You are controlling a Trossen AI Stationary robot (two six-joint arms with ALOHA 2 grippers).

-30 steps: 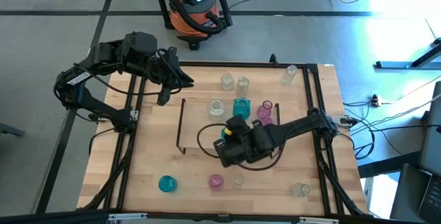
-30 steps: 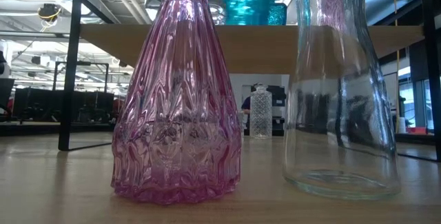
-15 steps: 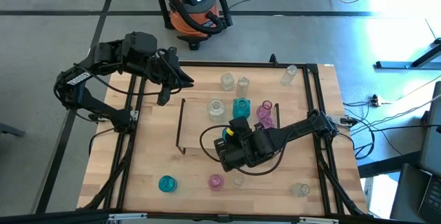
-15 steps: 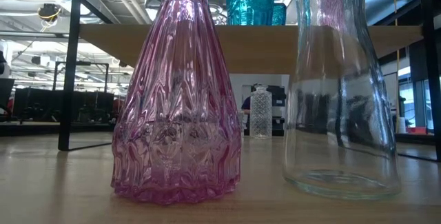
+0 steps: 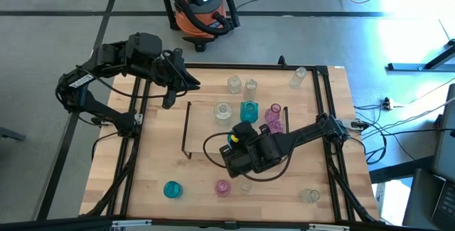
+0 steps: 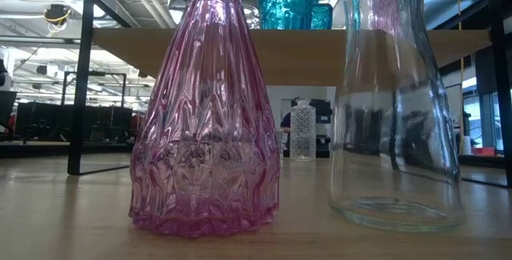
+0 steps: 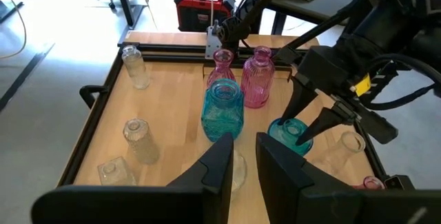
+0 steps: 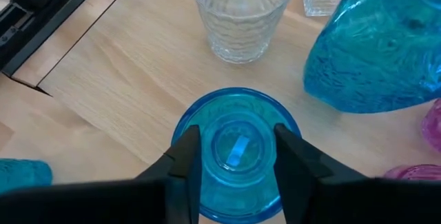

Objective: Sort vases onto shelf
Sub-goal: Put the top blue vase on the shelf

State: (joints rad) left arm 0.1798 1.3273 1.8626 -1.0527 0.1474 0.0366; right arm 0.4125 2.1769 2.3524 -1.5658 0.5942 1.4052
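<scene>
My right gripper (image 8: 238,162) is over the light-wood shelf (image 5: 206,128), shut on a small round teal vase (image 8: 238,148), which also shows in the high view (image 5: 231,137). A clear vase (image 5: 223,110), a taller teal vase (image 5: 249,110) and two pink vases (image 5: 274,114) stand on the shelf board. On the tabletop near the front edge stand a teal vase (image 5: 172,188), a pink vase (image 6: 204,132) and a clear vase (image 6: 396,116). My left gripper (image 5: 169,96) waits open over the table's far left, clear of everything. My right gripper pinches the round teal vase between its two fingers (image 8: 182,169), on opposite sides of its upper body just below the rim (image 8: 210,124). The fingers come from above, slanting down. The vase is upright, mouth up; whether its base rests on the shelf board cannot be told.
Three clear vases (image 5: 234,84) stand beyond the shelf near the far edge, and one clear vase (image 5: 309,196) at the near right corner. Black rails (image 5: 135,153) run along the table's sides. An orange shop vacuum (image 5: 202,3) stands on the floor behind.
My right gripper, with the teal vase in it, has shifted slightly toward the table's near-left over the shelf. In the low view the teal vase's outline on the shelf has changed a little. The left arm has kept still.
</scene>
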